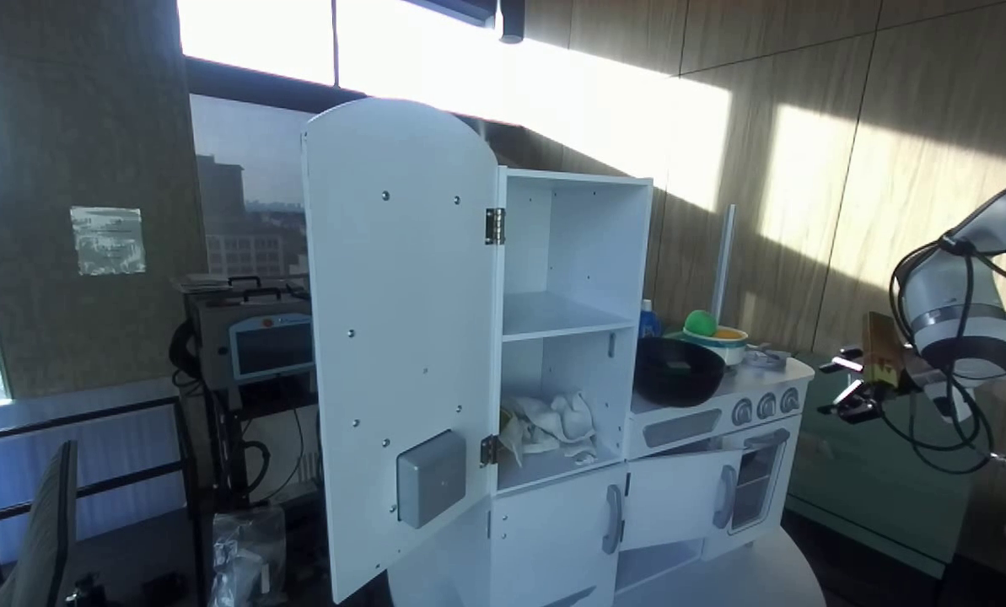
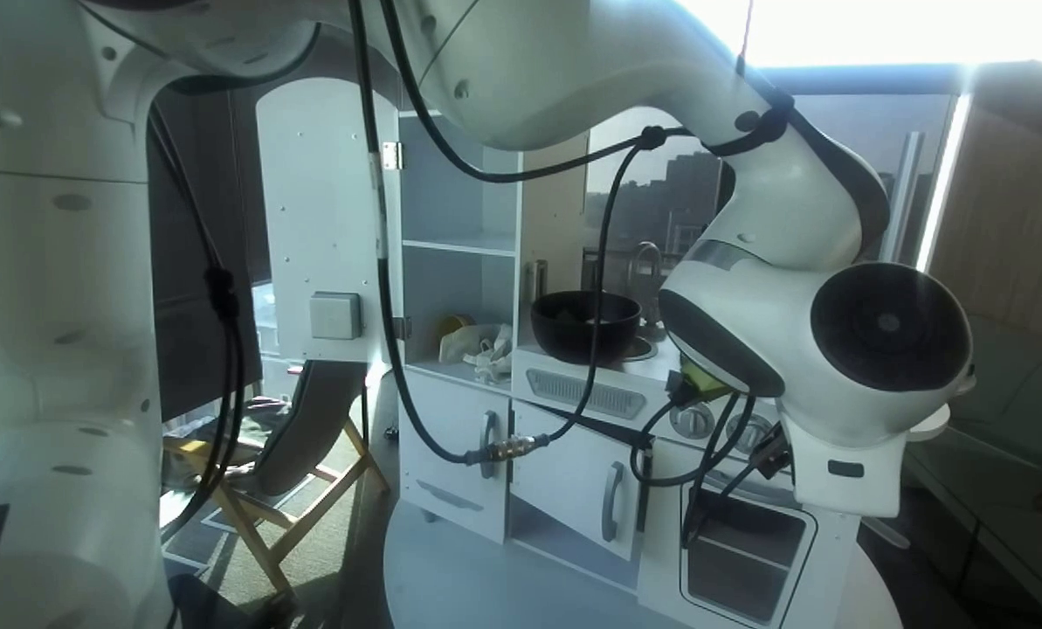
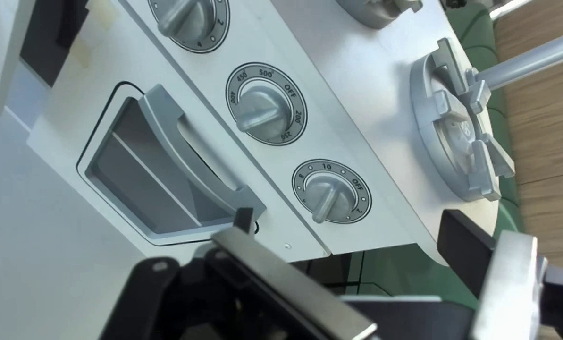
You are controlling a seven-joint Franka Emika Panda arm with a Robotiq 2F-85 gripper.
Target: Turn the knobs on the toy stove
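Observation:
The white toy stove [image 1: 802,438] has a row of grey knobs on its front panel. In the wrist view the end knob [image 3: 329,198], the middle knob [image 3: 264,113] and a third knob [image 3: 187,21], cut off by the top edge, show. The end knob's and middle knob's handles point away from OFF. The knobs also show in an exterior view [image 1: 766,405]. My gripper [image 3: 354,231] is open and empty, its fingers wide apart. It is off the stove's end, touching no knob; it also shows in an exterior view [image 1: 840,384]. In an exterior view, the arm hides part of the knob row [image 2: 692,420].
A black bowl [image 1: 678,371] stands on the stove top beside a green ball [image 1: 700,323]. Grey burner grates [image 3: 460,127] stick up from the top. The oven handle [image 3: 191,151] juts out below the knobs. A cabinet door [image 1: 680,497] and the tall fridge door [image 1: 401,337] stand open.

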